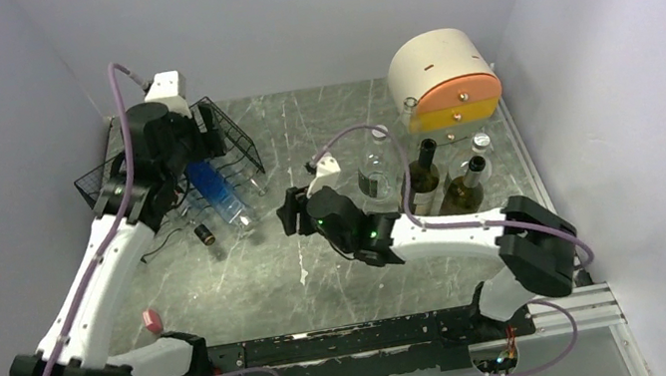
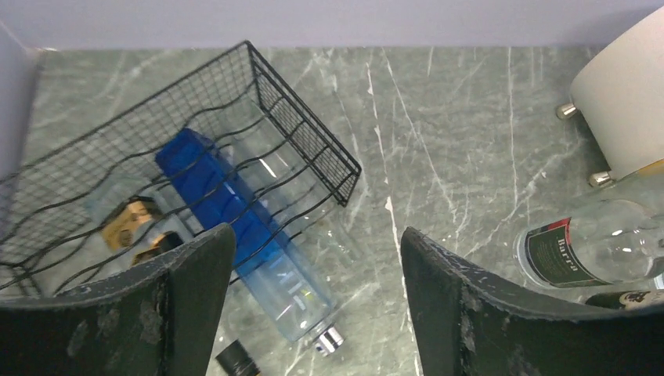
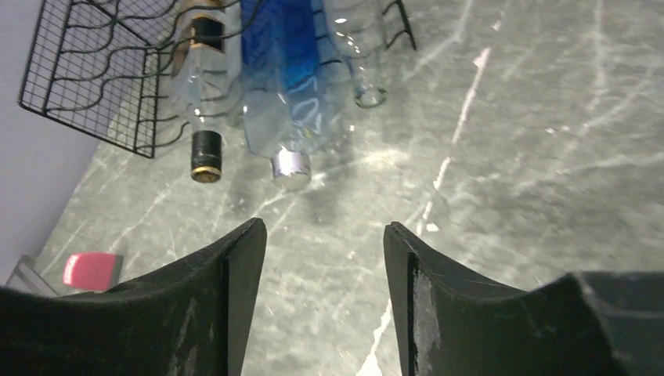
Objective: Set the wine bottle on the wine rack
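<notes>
While left tool [image 2: 317, 235] and right tool [image 3: 322, 227] are gaping empty, you are wanting the right squared on the three-o'clock wine bottle [image 1: 424, 178].

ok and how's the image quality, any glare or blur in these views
Top external: even, soft light, sharp, with a faint sheen on the table. Left wrist: crisp on the wine rack and blue bottle, with small highlights on its clear glass. Right wrist: slightly soft, with no bright glare patch on the marble mid-frame.

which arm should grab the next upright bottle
right: the right gripper, open and empty, is nearer the upright bottles; the left gripper hangs over the wine rack, farther away.
</notes>
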`<act>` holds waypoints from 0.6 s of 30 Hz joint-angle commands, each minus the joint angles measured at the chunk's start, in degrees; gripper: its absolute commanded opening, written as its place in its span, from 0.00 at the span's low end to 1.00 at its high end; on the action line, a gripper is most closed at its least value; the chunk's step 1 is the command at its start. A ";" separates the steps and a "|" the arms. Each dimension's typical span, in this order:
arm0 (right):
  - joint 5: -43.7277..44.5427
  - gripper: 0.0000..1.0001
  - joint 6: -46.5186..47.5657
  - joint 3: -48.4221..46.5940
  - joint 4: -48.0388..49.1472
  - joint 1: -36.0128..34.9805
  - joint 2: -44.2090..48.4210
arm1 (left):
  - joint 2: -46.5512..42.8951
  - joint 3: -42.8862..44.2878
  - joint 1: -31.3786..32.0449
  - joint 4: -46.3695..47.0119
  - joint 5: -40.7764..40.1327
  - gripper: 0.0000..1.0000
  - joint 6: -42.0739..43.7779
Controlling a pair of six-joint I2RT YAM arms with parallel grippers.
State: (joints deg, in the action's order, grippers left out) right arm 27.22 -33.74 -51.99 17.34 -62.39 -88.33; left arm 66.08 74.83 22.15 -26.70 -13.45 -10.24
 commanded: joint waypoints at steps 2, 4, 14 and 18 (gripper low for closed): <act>1.89 0.56 0.62 1.05 -8.86 -0.01 10.02 | 9.80 1.03 -5.21 4.14 15.21 0.75 -7.67; 1.96 0.53 2.88 0.41 -10.90 0.00 13.02 | 14.31 2.20 -6.90 5.48 18.14 0.72 -9.91; 3.12 0.51 9.65 -8.56 -22.47 0.86 19.72 | 33.11 12.08 -8.89 8.76 22.58 0.70 -15.40; 4.49 0.51 10.28 -9.50 -24.06 0.95 21.40 | 37.22 14.48 -9.55 8.47 22.87 0.61 -15.69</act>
State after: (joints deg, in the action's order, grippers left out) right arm 29.34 -25.63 -59.64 -2.31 -61.71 -69.01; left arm 101.38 85.41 13.65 -20.75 6.98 -24.32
